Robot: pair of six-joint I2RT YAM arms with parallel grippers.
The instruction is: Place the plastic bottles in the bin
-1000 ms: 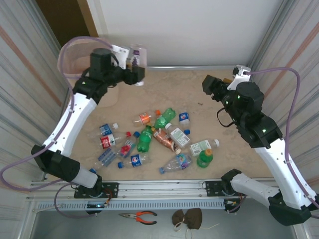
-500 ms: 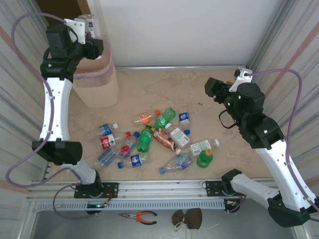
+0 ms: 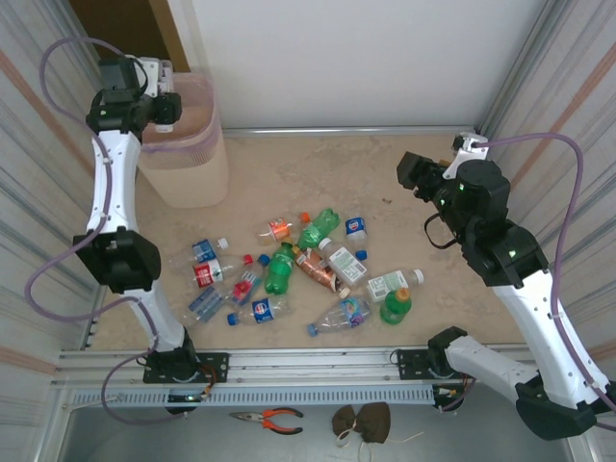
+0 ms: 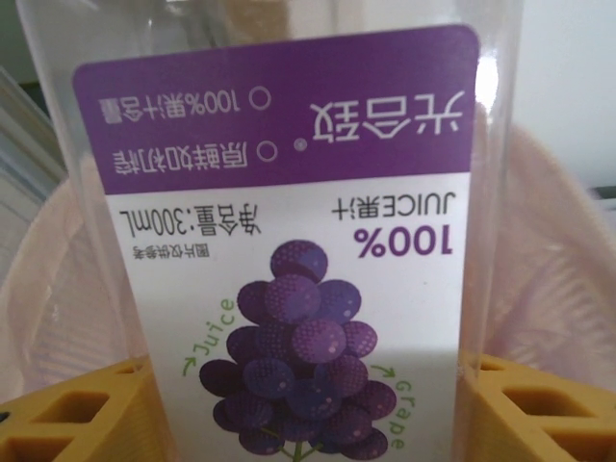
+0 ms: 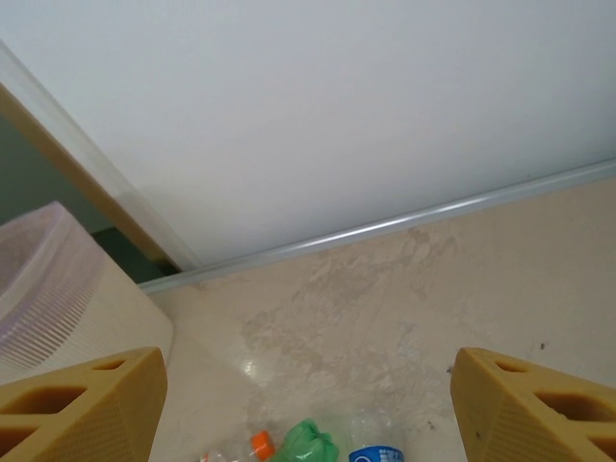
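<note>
Grip, left: my left gripper (image 3: 164, 106) is clamped partway shut on a clear grape juice bottle (image 4: 289, 241). My yellow fingers (image 4: 82, 414) press its two sides, and its purple-and-white label reads upside down in my wrist view.
Held bottle's place: it hangs over the mouth of the bin (image 3: 188, 164). The pale pink wall shows behind it on both sides from my left wrist.
Left arm pose: I reach from my base at the near-left edge far back into the left rear corner. The long white link runs almost straight up the overhead view, and my wrist turns right across the bin's rim.
Grip, right: my right gripper (image 3: 412, 173) stands with its jaws wide apart and nothing between them. From that wrist I see the table (image 5: 385, 318), a few bottles and the white back wall between the two fingers.
Right arm pose: I am raised over the right side of the table with my elbow bent. The gripper points toward the back and left, well apart from the bottles.
Bin: it is upright in the back-left corner, close to the rear wall, with a thin clear liner at its rim.
Bottles on the table: the plastic bottles (image 3: 289, 265) lie on their sides in a loose scatter in the middle and near part of the table, between my two arms. A green bottle (image 3: 281, 271) lies near the scatter's centre, and a green-capped bottle (image 3: 396, 306) is at its right end.
</note>
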